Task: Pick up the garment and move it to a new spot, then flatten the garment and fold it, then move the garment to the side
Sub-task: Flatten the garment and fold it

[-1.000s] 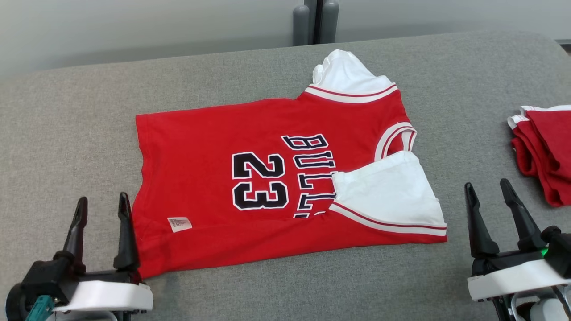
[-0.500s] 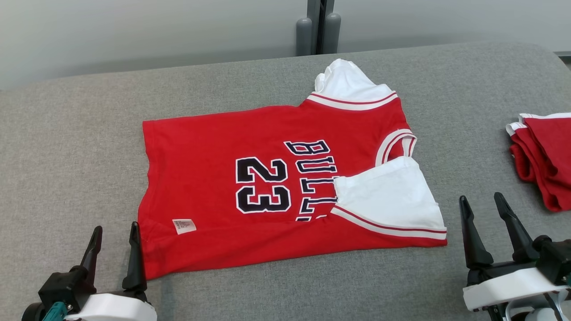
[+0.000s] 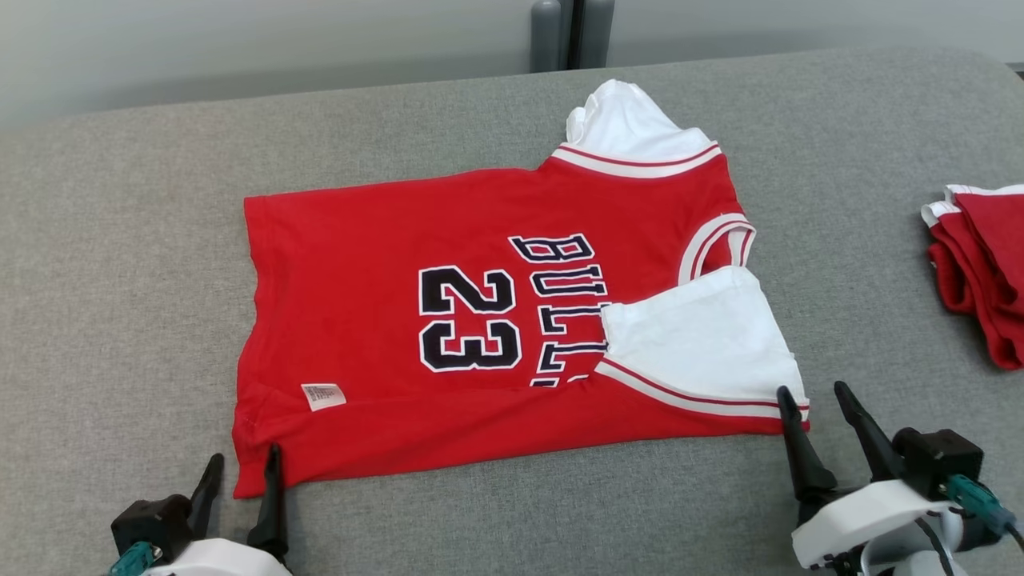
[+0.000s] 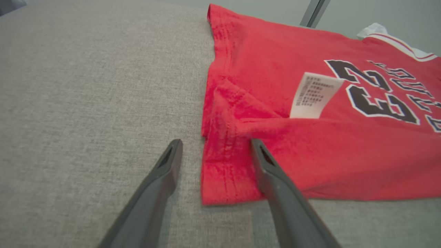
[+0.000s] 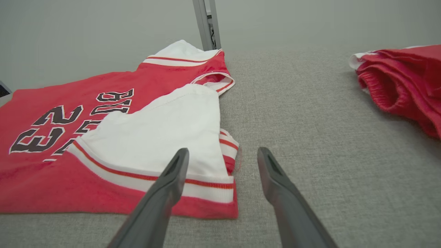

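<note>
Red jersey (image 3: 448, 320), black "23" on its front, lay spread across the middle of the grey upholstered surface (image 3: 120, 240). Its near long edge was turned over onto itself, so that a white care label (image 3: 323, 396) faced up. Its near sleeve (image 3: 704, 344), white with a striped band, was laid back over the lettering.

At the jersey's near hem corner sat the left gripper (image 3: 246, 454), fingers spread wide and gripping nothing. In the left wrist view one finger lay over the red corner and the other over bare upholstery. The right gripper (image 3: 811, 389) stood at the jersey's near shoulder corner, just as wide and just as empty, straddling the banded edge the same way. A pile of red clothing (image 3: 984, 272) lay well apart, beyond the jersey's collar end.

To my eye the next fold was being set up. Doing it well would mean pinching every layer at both corners together, sleeve included. Both ends should then rise level and be drawn gently taut. The edge could then be carried toward the jersey's far side without letting the sleeve slide out.
</note>
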`<state>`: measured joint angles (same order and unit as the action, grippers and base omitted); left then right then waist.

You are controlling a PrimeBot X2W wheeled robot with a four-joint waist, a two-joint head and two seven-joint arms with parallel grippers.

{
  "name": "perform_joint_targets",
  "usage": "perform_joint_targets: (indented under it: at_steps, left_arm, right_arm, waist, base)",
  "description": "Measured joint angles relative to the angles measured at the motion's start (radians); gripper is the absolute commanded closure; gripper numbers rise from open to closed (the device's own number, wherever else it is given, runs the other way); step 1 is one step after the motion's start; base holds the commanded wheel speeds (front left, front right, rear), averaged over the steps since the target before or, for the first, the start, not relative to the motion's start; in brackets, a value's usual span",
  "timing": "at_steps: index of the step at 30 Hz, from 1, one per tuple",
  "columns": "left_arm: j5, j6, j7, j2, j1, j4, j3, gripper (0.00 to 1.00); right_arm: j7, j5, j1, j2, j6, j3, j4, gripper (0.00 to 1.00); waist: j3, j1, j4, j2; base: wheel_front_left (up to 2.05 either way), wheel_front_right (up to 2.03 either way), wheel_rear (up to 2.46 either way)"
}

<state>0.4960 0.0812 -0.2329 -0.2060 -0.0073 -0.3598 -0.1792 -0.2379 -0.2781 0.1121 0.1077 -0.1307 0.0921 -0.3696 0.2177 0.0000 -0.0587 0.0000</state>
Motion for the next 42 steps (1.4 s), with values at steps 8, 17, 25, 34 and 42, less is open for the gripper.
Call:
perform_joint_targets:
  at_steps: [8,17,25,34,42]
  left_arm:
    - [0.027,-0.037,0.008,0.008,-0.064,-0.106,-0.006,0.0]
    - [0.04,-0.052,0.017,0.022,-0.085,-0.139,-0.024,1.0]
    - [0.036,-0.033,0.049,0.004,-0.064,-0.072,-0.034,1.0]
    - [0.048,0.033,0.132,-0.028,0.082,0.087,-0.024,1.0]
    - [0.06,0.063,0.191,-0.049,0.185,0.182,-0.023,1.0]
  right_arm:
    - [-0.012,-0.035,0.079,-0.012,0.0,0.049,-0.163,0.0]
    - [-0.02,-0.109,0.123,-0.014,0.0,0.092,-0.261,1.0]
    - [-0.022,-0.146,0.087,0.011,0.0,0.111,-0.203,1.0]
    - [0.006,-0.159,-0.074,0.019,0.0,0.085,-0.079,1.0]
    - [0.067,-0.14,-0.231,-0.027,0.0,0.001,0.033,1.0]
  waist:
    - [0.022,0.0,-0.004,0.0]
    - [0.013,0.0,0.007,0.0]
    - [0.003,0.0,0.016,0.0]
    - [-0.059,0.0001,0.019,0.0]
    - [-0.115,0.0,0.03,0.0]
  base:
    - [0.0,0.0,0.0]
    - [0.0,0.0,0.0]
    - [0.0,0.0,0.0]
    - [0.0,0.0,0.0]
    - [0.0,0.0,0.0]
